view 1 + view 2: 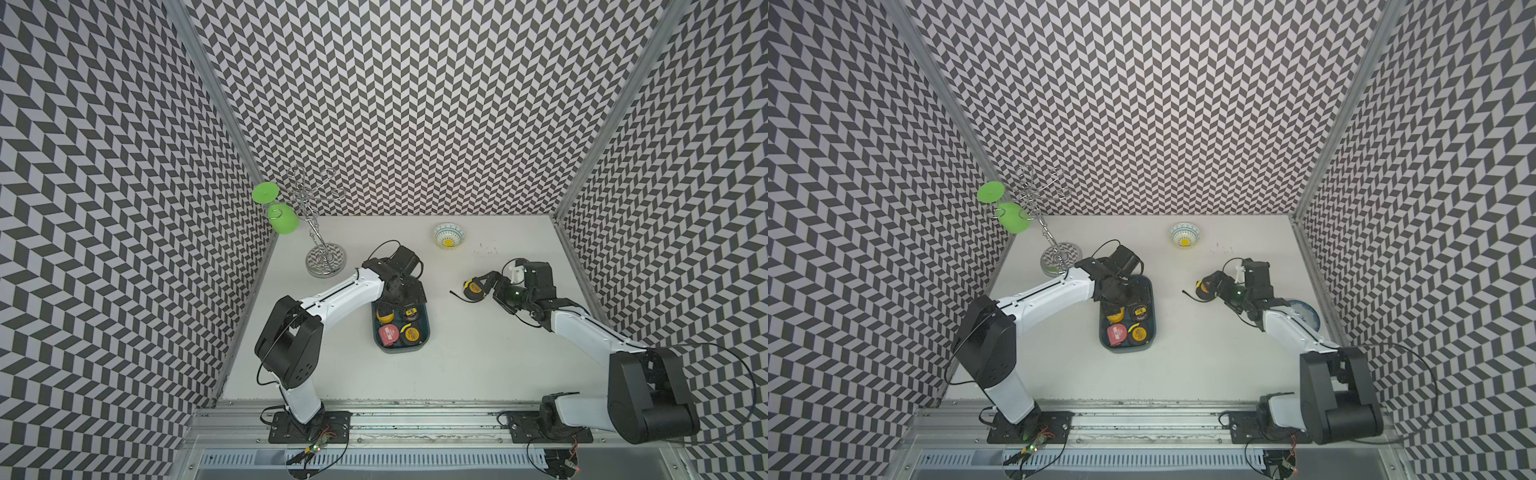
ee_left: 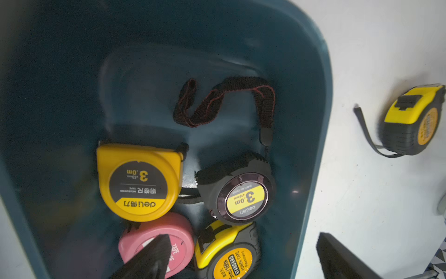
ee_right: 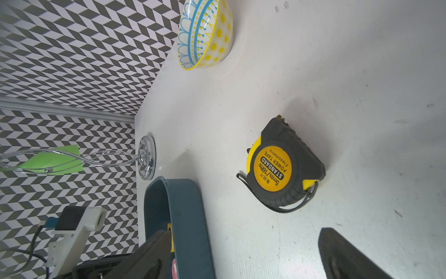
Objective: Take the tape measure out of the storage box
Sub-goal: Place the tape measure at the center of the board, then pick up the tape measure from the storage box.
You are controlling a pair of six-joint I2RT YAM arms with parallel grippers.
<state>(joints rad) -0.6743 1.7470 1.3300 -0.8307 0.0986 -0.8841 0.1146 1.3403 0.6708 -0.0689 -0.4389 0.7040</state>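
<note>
The dark teal storage box lies mid-table and holds several tape measures: a yellow one, a black one with a yellow label, a pink one and a black-and-yellow one. My left gripper hovers open over the box, one finger above the pink case and the other outside the box wall. Another black-and-yellow tape measure lies on the table right of the box, its strap trailing. My right gripper stands open just to the right of that tape measure, not touching it.
A patterned bowl sits near the back wall. A chrome rack with a green cup hanging on it stands at the back left. A blue-patterned bowl shows under the right arm. Patterned walls close in three sides.
</note>
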